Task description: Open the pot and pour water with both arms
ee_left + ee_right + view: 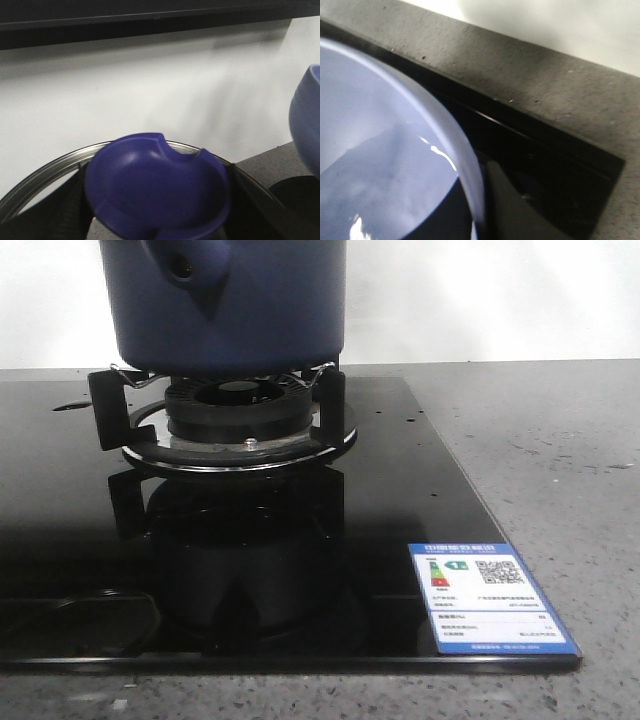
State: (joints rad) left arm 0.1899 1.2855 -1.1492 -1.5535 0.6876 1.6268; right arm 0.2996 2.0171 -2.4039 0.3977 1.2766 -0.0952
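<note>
**Big Blue Pot on the Burner**

The pot [235, 305] is seen sitting on the black burner stand [235, 410] of the shiny black stove top [400, 480]. Its side stub with the round hole [182, 268] is turned to the front. A blue lid-like piece [157, 187] is seen close up in the left wrist view, and a lighter blue bowl [380, 165] in the right. The pincer fingers are shown only as dark blurs, so it cannot be told whether they are wide or narrow.

The only printed matter is a blue-bordered white label [491, 597] stuck flat on the black glass cooktop [400, 490], near its front right corner in the front view. It carries a small coloured energy-rating chart, a QR code and rows of fine print, all too small to read. Nothing else bears text.
</note>
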